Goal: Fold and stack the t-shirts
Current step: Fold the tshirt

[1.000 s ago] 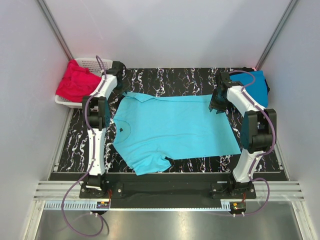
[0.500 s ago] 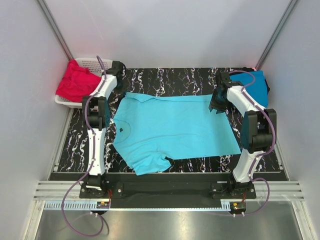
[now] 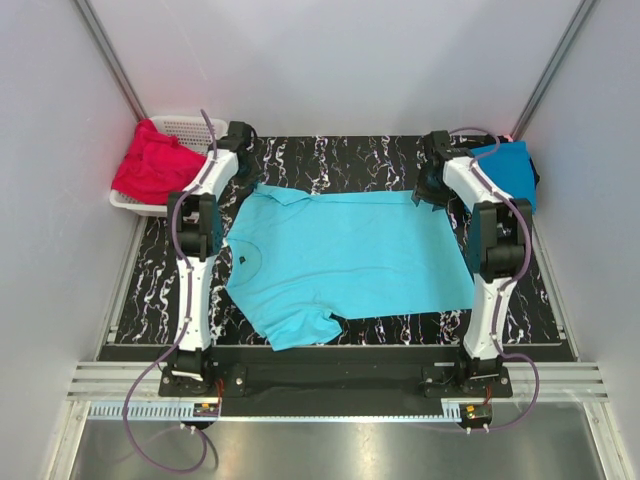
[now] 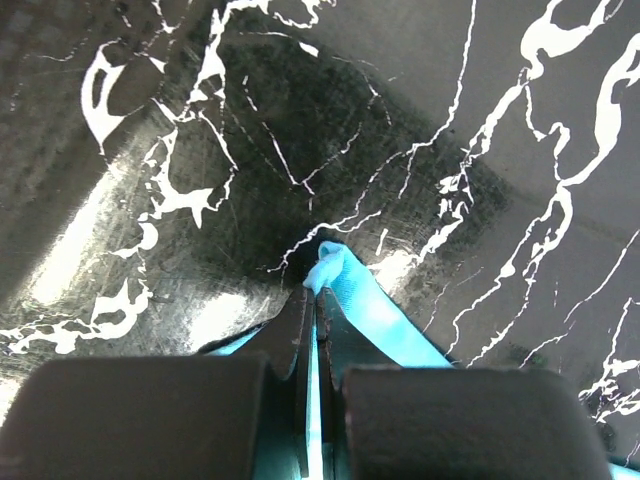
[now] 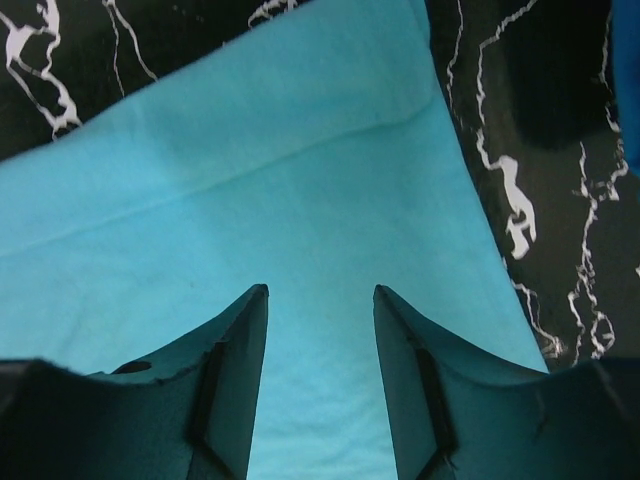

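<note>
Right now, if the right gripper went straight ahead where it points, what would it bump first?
Probably the light turquoise t-shirt. The right gripper, open, points down at its cloth near a corner, with nothing in between. How high above the cloth it hangs is unclear.

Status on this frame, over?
Left claw shut on turquoise t-shirt edge. Right claw open over its far corner. Blue t-shirt off to the right, not in the way.

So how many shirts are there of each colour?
1 light turquoise shirt
1 deeper blue shirt
1 red shirt heap, maybe more than one bunched in the white basket
Total: 3 that can be told apart
</note>
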